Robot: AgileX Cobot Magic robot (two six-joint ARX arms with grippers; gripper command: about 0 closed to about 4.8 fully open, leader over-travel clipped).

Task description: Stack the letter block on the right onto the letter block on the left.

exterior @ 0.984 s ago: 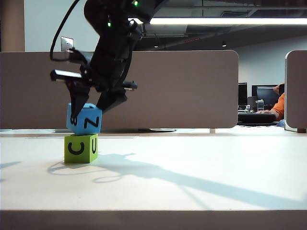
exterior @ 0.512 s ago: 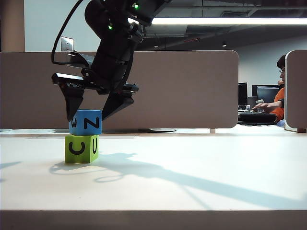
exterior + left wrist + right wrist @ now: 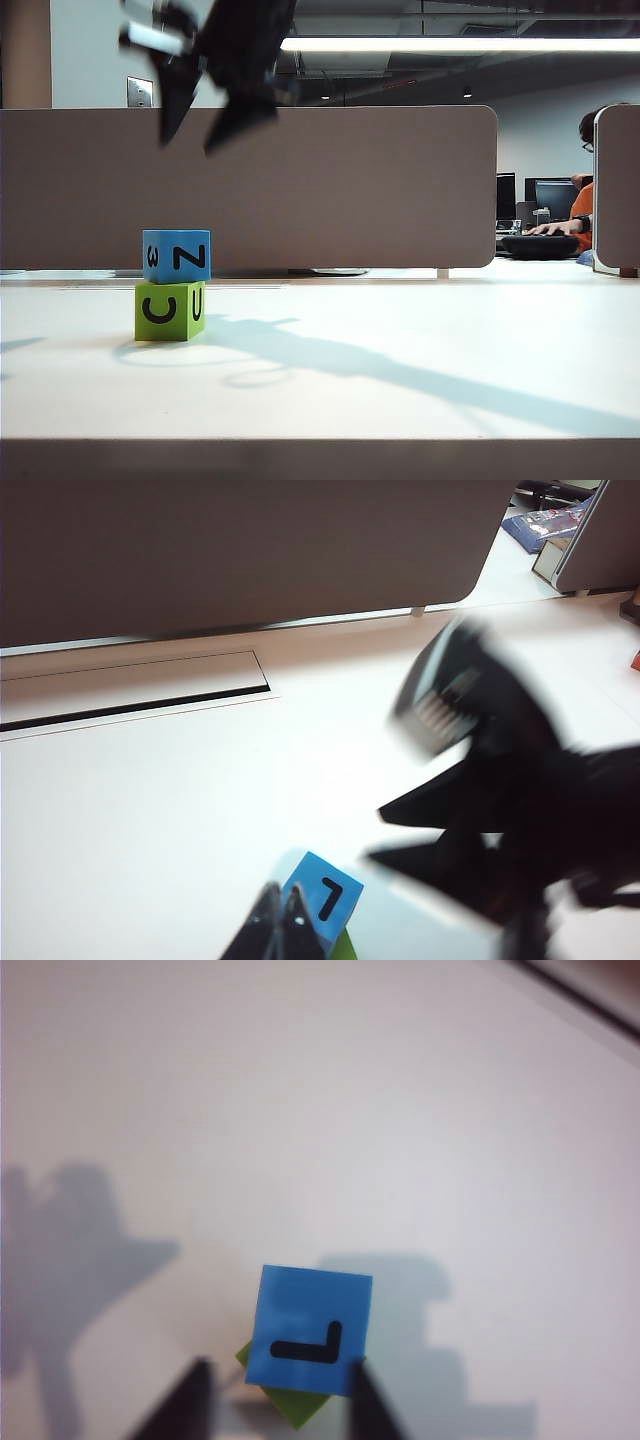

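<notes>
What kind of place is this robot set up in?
Most likely an open-plan office or lab. A desk divider panel stands behind the white table, a person works at a monitor beyond it, and a strip light runs overhead.

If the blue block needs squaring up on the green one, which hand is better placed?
Right, probably. The right hand hangs open directly above the blue block stacked on the green block. The left hand is shut, off beside the stack.
</notes>
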